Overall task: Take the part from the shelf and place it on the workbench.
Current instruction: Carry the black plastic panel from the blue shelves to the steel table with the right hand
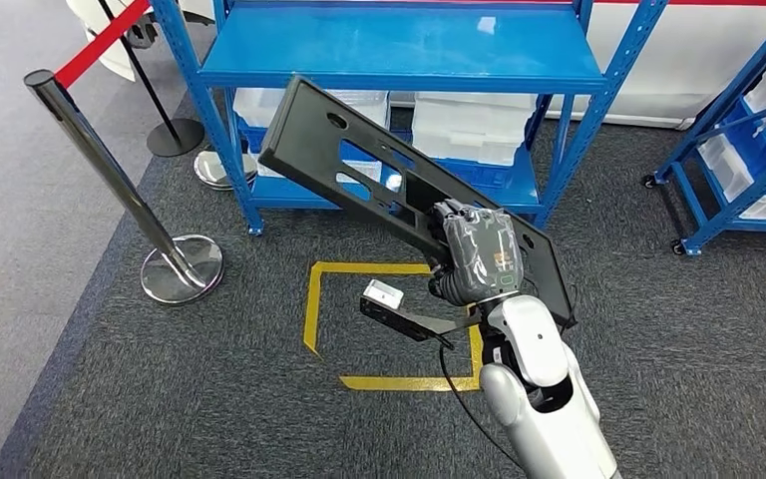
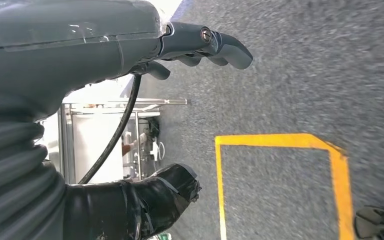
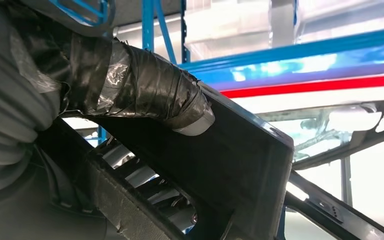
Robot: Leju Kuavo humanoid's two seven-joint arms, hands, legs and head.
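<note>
The robot's right hand (image 1: 477, 254), grey and taped, is clamped around a long flat black plastic panel with cut-out holes (image 1: 359, 165); in the right wrist view its tape-wrapped thumb (image 3: 150, 95) presses on the panel's face; the grip sits near the middle of the panel's length; the upper part of the panel juts up toward ten o'clock, tilted in the air and clear of the blue metal shelf rack (image 1: 399, 60) at twelve o'clock; white plastic bins (image 1: 474, 128) sit on the rack's lower shelf; the left hand (image 2: 200, 47) hangs over grey carpet (image 1: 209, 399) with fingers loosely spread, holding nothing; yellow floor tape (image 1: 311, 309) marks a square below; a chrome barrier post (image 1: 110, 170) stands at nine o'clock.
</note>
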